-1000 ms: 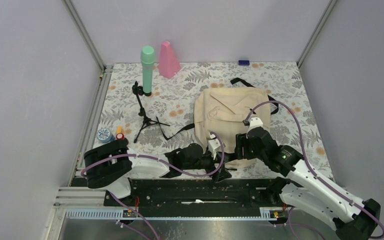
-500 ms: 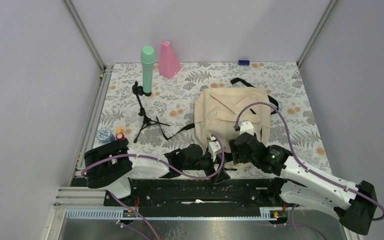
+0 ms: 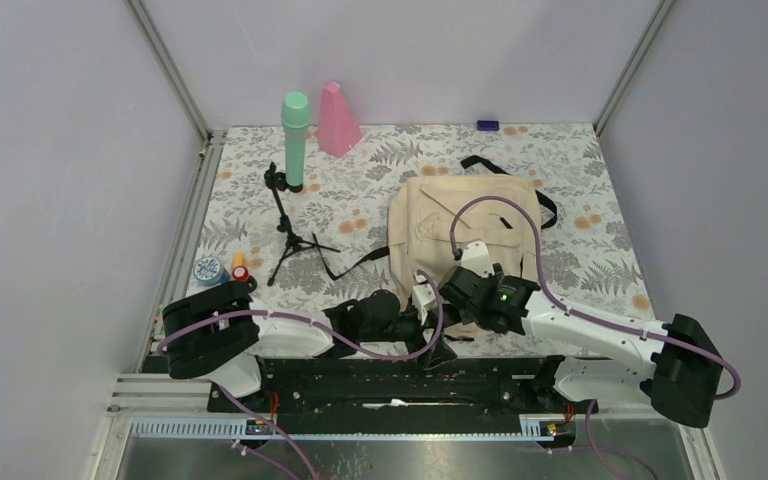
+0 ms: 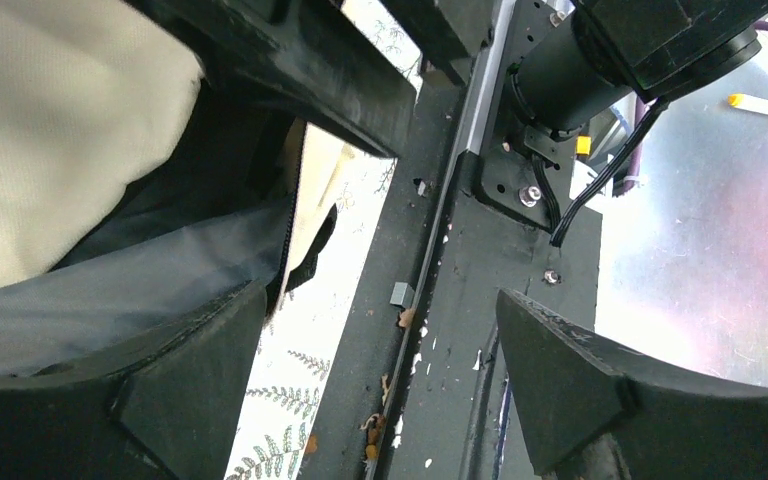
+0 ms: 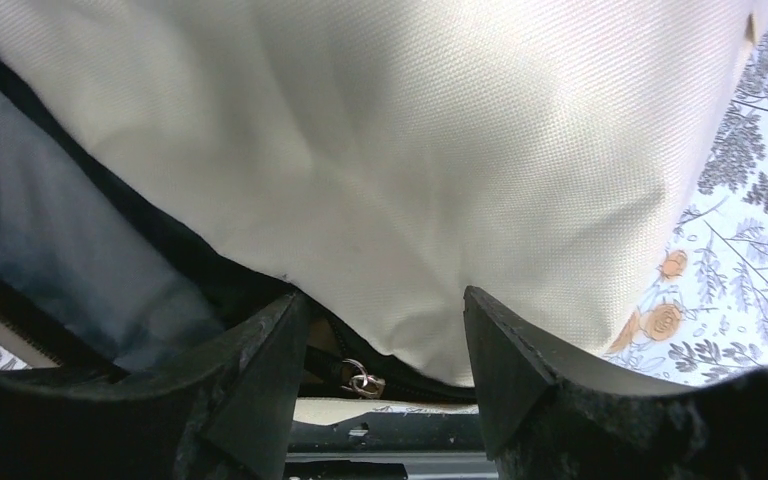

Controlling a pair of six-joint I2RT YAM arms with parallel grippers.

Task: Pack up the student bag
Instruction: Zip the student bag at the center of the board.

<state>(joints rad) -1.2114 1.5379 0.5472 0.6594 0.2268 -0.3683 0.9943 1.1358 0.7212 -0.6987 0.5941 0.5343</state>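
Note:
The student bag (image 3: 465,225), cream with black straps, lies flat on the flowered table right of centre. Its opening faces the near edge. My left gripper (image 3: 440,340) is at the bag's near-left corner, open. In the left wrist view (image 4: 380,390) its left finger (image 4: 190,380) sits against the grey lining (image 4: 110,290) and nothing is between the fingers. My right gripper (image 3: 457,298) is close beside it at the bag's near edge. In the right wrist view (image 5: 380,370) it is open, with the cream top edge (image 5: 410,150) and a metal zipper pull (image 5: 360,378) between its fingers.
A green bottle (image 3: 295,140) and a pink cone (image 3: 337,118) stand at the back left. A small black tripod (image 3: 288,225) stands left of the bag. A blue round item (image 3: 208,270) and an orange one (image 3: 239,266) lie at the left edge. A small blue block (image 3: 487,125) lies at the back wall.
My right gripper has turned and come down a little at the bag's near edge, beside the left gripper. The left arm has hardly moved.

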